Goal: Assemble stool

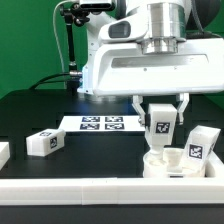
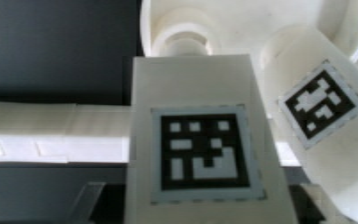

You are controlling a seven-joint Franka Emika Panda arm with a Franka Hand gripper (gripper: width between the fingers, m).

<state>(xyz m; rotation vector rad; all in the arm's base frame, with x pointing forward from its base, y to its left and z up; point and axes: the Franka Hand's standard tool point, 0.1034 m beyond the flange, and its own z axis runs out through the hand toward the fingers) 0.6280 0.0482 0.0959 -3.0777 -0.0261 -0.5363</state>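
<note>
Closest to the wrist camera is the held leg (image 2: 197, 120), a blocky white piece filling the middle of that view. The fingers (image 2: 98, 205) of the tool (image 2: 202, 208) just show on either side of its near end. The tool is closed onto this leg, its jaws parted only by the leg's width. The exterior view shows the same grasp from outside: the tool (image 1: 161, 114) hangs below the white arm with the held leg (image 1: 160, 126) upright above the seat (image 1: 158, 170). Whether the leg's lower end touches the seat cannot be told. The seat, a round white disc, lies on the black worktop (image 1: 30, 115) just behind the long white border rail (image 1: 90, 190). Only the wrist view looks onto the seat (image 2: 167, 15) from above and shows a round socket post (image 2: 185, 42) beyond the held leg's far end. A second leg (image 1: 201, 146) stands tilted at the seat's edge toward the exterior view's right, and in the wrist view the second leg (image 2: 309, 85) is just beside the held leg. Only the exterior view shows the third leg (image 1: 43, 142), lying well apart from the seat toward the exterior view's left. It alone also shows the marker board (image 1: 100, 123), flat beyond the seat on that same side. Each leg carries a square black-and-white tag, a pattern of blocky cells rather than letters, and the tag (image 2: 202, 150) on the held leg is the clearest.
</note>
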